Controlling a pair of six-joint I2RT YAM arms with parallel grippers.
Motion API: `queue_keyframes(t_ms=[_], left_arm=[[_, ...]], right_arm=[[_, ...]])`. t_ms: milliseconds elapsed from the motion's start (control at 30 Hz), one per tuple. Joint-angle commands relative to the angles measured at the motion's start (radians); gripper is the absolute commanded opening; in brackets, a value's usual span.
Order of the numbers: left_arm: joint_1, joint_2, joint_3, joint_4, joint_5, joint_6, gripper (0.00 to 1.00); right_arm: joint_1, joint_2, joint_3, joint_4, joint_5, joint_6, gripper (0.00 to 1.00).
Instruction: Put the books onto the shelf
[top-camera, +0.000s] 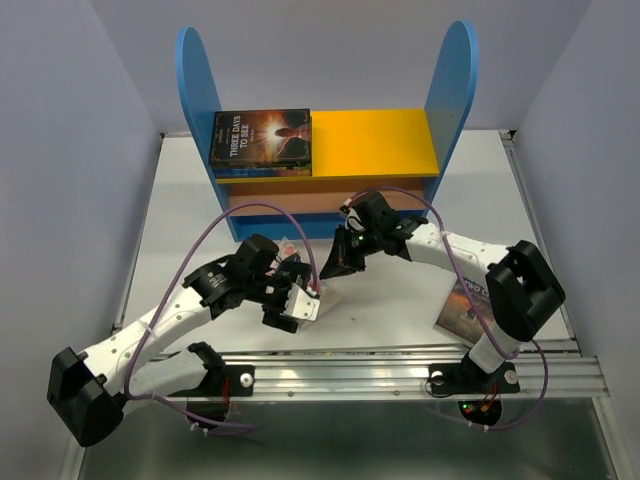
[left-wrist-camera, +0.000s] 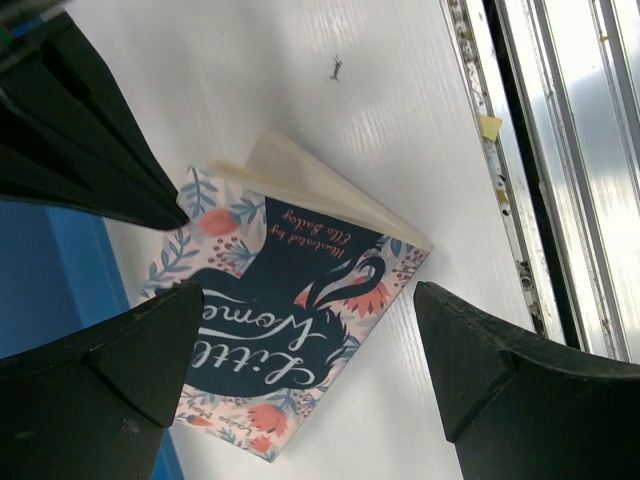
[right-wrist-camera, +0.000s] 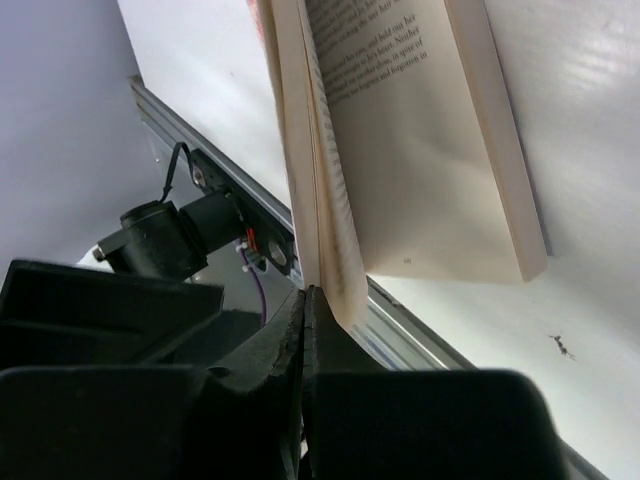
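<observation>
Spread wide, your left gripper (left-wrist-camera: 308, 298) hangs its jaws over Little Women (left-wrist-camera: 285, 335), which lies on the worktop (left-wrist-camera: 400, 120) at centre frame, just below the shelf (top-camera: 385, 140). The book gapes along one edge, cream leaves showing under its navy floral cover. Your right gripper (right-wrist-camera: 305, 298) has its jaws pressed together against those lifted leaves; whether it pinches any, I cannot tell. Close now and you risk creasing the leaves, or knocking the two grippers together.

Overhead rear view, wrist views near book (left-wrist-camera: 290, 330)
</observation>
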Motion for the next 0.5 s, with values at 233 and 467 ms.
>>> queue_keyframes(t_ms=[233, 467], left_arm=[[0.236, -0.054, -0.17, -0.015, 0.292, 0.162, 0.99], [0.239, -0.082, -0.096, 0.109, 0.252, -0.041, 0.99]], right_arm=[[-0.004, 0.059, 0.113, -0.031, -0.191, 0.097, 0.01], [-0.004, 0.078, 0.148, -0.207, -0.012, -0.159, 0.01]])
